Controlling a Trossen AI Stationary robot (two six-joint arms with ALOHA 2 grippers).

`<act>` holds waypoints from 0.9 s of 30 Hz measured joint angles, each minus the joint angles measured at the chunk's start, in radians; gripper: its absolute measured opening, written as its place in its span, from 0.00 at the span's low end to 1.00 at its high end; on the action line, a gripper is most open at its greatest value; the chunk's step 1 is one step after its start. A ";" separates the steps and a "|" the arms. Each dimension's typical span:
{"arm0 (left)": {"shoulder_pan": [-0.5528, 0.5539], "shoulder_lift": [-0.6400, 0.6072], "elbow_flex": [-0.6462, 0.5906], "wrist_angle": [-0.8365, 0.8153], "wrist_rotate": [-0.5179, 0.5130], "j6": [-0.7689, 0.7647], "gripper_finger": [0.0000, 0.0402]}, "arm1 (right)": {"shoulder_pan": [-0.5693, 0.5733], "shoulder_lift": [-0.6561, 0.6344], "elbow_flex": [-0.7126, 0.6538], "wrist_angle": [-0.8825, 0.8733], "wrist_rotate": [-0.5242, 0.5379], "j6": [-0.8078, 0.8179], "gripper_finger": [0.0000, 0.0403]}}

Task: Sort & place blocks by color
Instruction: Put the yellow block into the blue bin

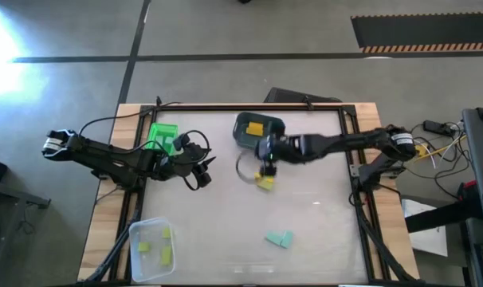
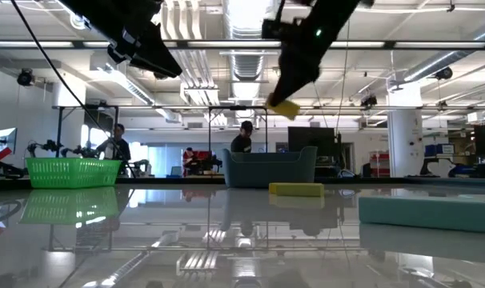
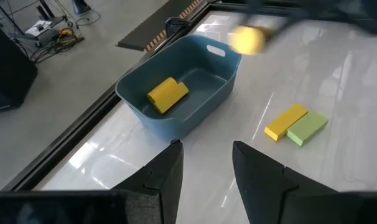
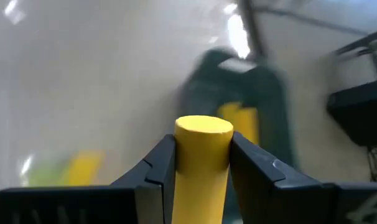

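A yellow block with a round end (image 4: pixel 203 149) is between the fingers of my right gripper (image 4: pixel 203 163), which is shut on it above the table's middle, close to the blue-grey bin (image 1: pixel 257 131). Two yellow blocks lie in that bin. On the table near it, a yellow bar (image 3: pixel 285 121) and a lime-green bar (image 3: pixel 307 127) lie side by side. Two teal blocks (image 1: pixel 280 237) lie nearer the front edge. My left gripper (image 3: pixel 204 168) hovers open beside the green bin (image 1: pixel 163 135), holding nothing. My right gripper pinches the yellow block by its two opposite sides (image 4: pixel 179 155) between the two fingers, its round end showing above them. The fingers slant downward from the table's right side. The block (image 2: pixel 286 108) hangs clear above the table.
A clear tub (image 1: pixel 152 249) with several lime-green blocks stands at the front left corner. The green bin (image 2: pixel 73 172) sits at the far left, the blue-grey bin (image 2: pixel 270 168) at the far middle. People stand in the room behind the table.
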 joint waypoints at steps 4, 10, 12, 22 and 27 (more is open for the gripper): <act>0.000 0.000 0.000 -0.004 0.000 0.000 0.31 | -0.122 -0.022 -0.122 0.310 -0.044 -0.057 0.25; 0.000 0.000 0.000 -0.003 0.000 -0.001 0.31 | -0.261 -0.018 -0.316 0.724 -0.115 0.003 0.25; 0.000 0.000 0.000 -0.003 0.000 -0.001 0.31 | -0.299 -0.010 -0.363 0.797 -0.114 0.047 0.25; 0.000 0.000 0.000 0.000 -0.001 -0.002 0.31 | -0.375 -0.005 -0.446 0.867 -0.107 0.146 0.27; 0.000 0.000 0.000 -0.001 -0.001 -0.001 0.31 | -0.375 -0.005 -0.446 0.867 -0.107 0.160 0.48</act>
